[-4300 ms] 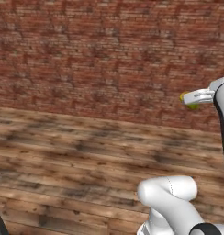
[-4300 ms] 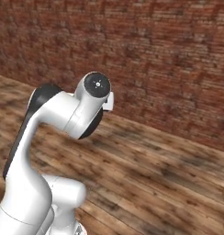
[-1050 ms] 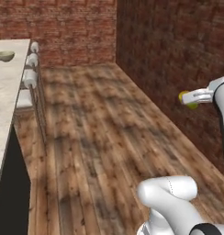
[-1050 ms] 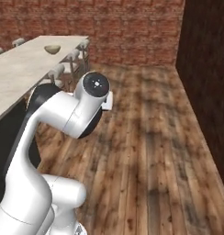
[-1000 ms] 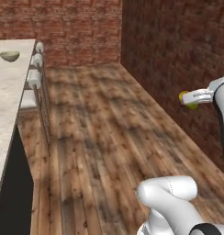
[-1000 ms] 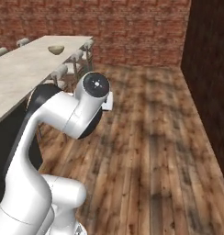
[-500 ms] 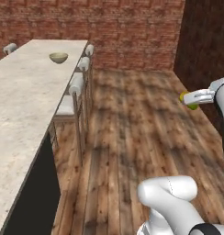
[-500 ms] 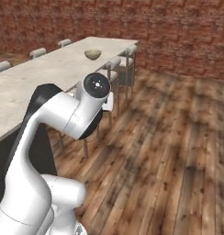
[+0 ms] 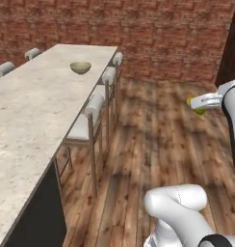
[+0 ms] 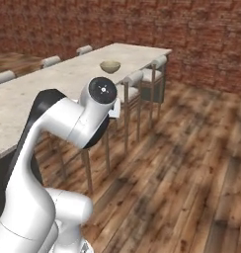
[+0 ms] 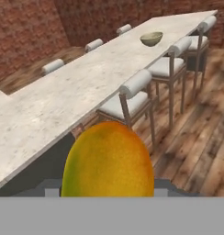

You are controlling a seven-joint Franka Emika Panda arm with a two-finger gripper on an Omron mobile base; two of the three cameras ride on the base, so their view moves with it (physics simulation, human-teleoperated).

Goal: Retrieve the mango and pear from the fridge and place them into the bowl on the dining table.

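Observation:
My gripper (image 9: pixel 193 102) is shut on the mango (image 9: pixel 200 111), held in the air at the right over the wooden floor. In the hand view the orange-yellow mango (image 11: pixel 108 163) sits close in the foreground and hides the fingertips. The tan bowl (image 9: pixel 80 67) stands far down the dining table (image 9: pixel 28 116), well to the left of the gripper. It also shows as the bowl (image 10: pixel 110 66) and the bowl (image 11: pixel 151 38) on the speckled dining table (image 10: pixel 48 86), (image 11: pixel 68 96). The pear and the fridge are out of view.
White cushioned stools (image 9: pixel 92 110) line the near side of the table, between me and its top, with more stools (image 11: pixel 53 66) on the far side. A brick wall (image 9: pixel 153 34) closes the room behind. Wooden floor (image 9: pixel 153 144) lies open to the right of the stools.
The whole view has swung as the base turned: table, stools and bowl have come further into the picture and shifted right. The gripper keeps the mango in the same pose.

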